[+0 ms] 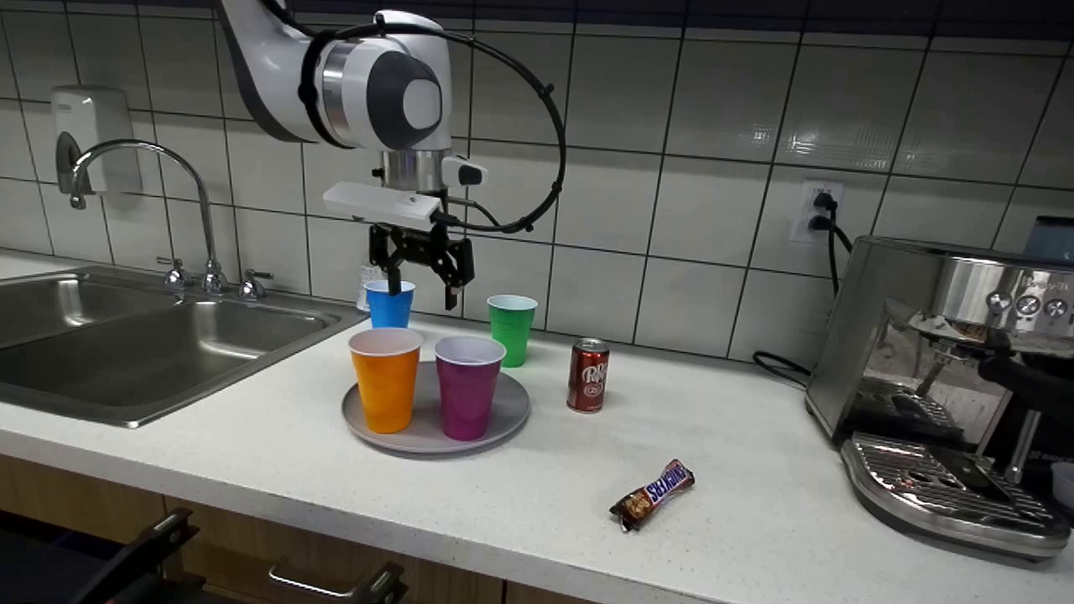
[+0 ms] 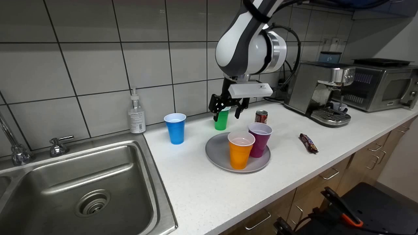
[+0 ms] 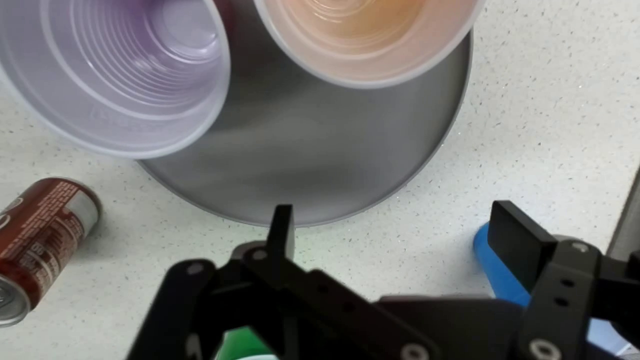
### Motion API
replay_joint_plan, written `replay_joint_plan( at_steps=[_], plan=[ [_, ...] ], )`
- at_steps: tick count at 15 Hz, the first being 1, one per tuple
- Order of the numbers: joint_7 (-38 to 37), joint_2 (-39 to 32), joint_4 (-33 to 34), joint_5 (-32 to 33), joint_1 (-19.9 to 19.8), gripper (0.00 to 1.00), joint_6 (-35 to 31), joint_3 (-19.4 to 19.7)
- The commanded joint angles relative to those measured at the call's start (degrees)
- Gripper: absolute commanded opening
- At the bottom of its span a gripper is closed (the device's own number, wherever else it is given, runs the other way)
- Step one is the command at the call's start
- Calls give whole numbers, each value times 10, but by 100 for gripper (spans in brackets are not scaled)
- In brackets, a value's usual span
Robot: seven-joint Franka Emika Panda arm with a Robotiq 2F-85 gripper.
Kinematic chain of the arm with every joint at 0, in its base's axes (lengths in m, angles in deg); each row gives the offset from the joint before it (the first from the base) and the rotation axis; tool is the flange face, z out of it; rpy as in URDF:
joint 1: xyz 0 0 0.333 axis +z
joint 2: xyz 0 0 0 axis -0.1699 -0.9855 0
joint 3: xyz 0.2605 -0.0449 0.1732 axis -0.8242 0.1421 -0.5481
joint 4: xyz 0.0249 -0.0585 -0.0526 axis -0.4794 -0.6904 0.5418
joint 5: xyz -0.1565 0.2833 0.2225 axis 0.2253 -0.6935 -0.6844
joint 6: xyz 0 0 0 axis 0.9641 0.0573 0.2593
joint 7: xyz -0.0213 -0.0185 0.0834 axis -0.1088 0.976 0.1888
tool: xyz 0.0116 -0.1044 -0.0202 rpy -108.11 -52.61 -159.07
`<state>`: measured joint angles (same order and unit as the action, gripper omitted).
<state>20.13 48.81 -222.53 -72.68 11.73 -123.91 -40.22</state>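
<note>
My pincer (image 1: 422, 292) hangs in the air, pointing down, its fingers (image 3: 522, 245) spread wide with nothing between them. I judge it is over the far part of the plate (image 2: 217, 148). To work well from here, I would move slowly and level, line both tips up evenly before any closing, and mind the rims of the orange cup (image 1: 387, 382) and the purple cup (image 1: 468, 390). Both look thin and light: a gentle, even squeeze would suit them, a hard one could crumple the sides, and a sideways nudge could topple them.

Now left to right. The sink (image 2: 124, 182) lies well left of me. The blue cup (image 2: 176, 129) stands upright on the table (image 2: 196, 186), left of my pincer and farther, apart from the plate. The orange cup stands on the plate, nearer than my fingers and not touching them; the purple cup stands just beside it to the right, on the plate too. The green cup (image 1: 511, 333) is upright on the table, right of my pincer and farther. Further right come the can (image 1: 588, 376), upright, the bar (image 1: 653, 495), lying near, and the coffee machine (image 2: 308, 89), well apart from me.
</note>
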Motion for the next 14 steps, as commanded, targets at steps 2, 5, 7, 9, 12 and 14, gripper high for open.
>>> replay_joint_plan(
  at_steps=[2, 5, 7, 9, 12, 14],
  plan=[
    [-1, -3, 5, 2, -7, 100, 3, -3],
    [7, -12, 16, -15, -13, 100, 1, -5],
    [-2, -19, 24, -20, -14, 100, -2, -5],
    [-7, -18, 30, -28, -15, 100, 1, -5],
    [-25, -30, 43, -19, -10, 100, -2, -1],
    [-44, -45, 55, -12, -6, 100, -5, 1]
  ],
)
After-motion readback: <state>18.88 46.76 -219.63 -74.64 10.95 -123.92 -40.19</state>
